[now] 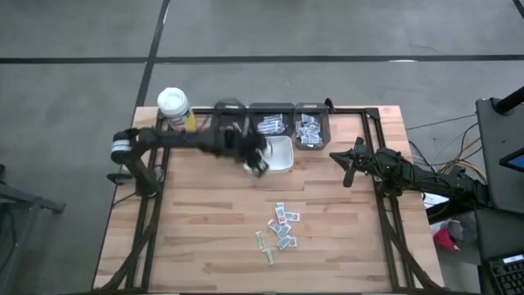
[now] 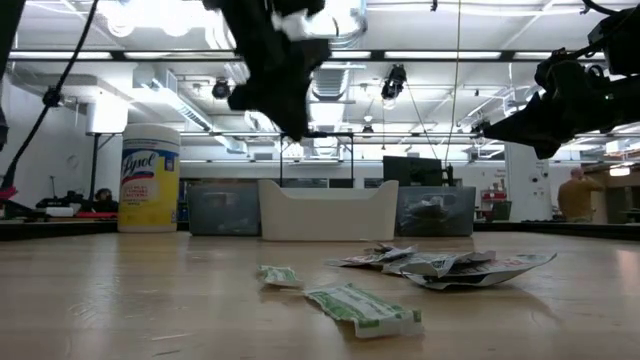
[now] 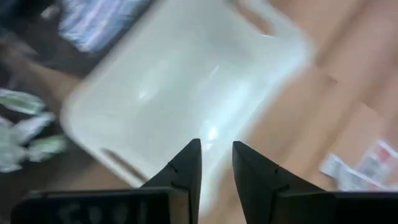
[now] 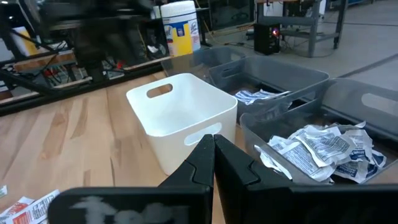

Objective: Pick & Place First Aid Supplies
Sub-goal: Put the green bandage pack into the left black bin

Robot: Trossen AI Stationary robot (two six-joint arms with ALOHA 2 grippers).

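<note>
- Left gripper [image 1: 259,168] hangs over the near-left corner of the white bin [image 1: 280,153]. Fingers part-spread w/ a clear gap in left wrist view, nothing between them, so released, empty.
- Right gripper [image 1: 347,168] waits at table's right side, just beside the bins. Fingers pinched together in right wrist view, holding nothing.
- Supplies: loose cluster of first aid packets [image 1: 280,228] lies on the wood, well apart from the bins, nearer the front edge. Low view shows them as flat and crumpled paper strips, some green-printed.
- Grey bins [image 1: 309,128] behind the white one already hold crumpled white packets, so some sorting looks done.
- White bin inside looks bare in both wrist views; a just-dropped piece could be hidden, can't tell.
- Judgement: task part-way. Roughly a dozen packets left on the table; next pick probably means left arm travelling to the cluster.
- Writing: yellow wipes tub [image 1: 174,106] w/ white cap at back-left corner reads "Lysol" in low view. Packet print too small to read.
</note>
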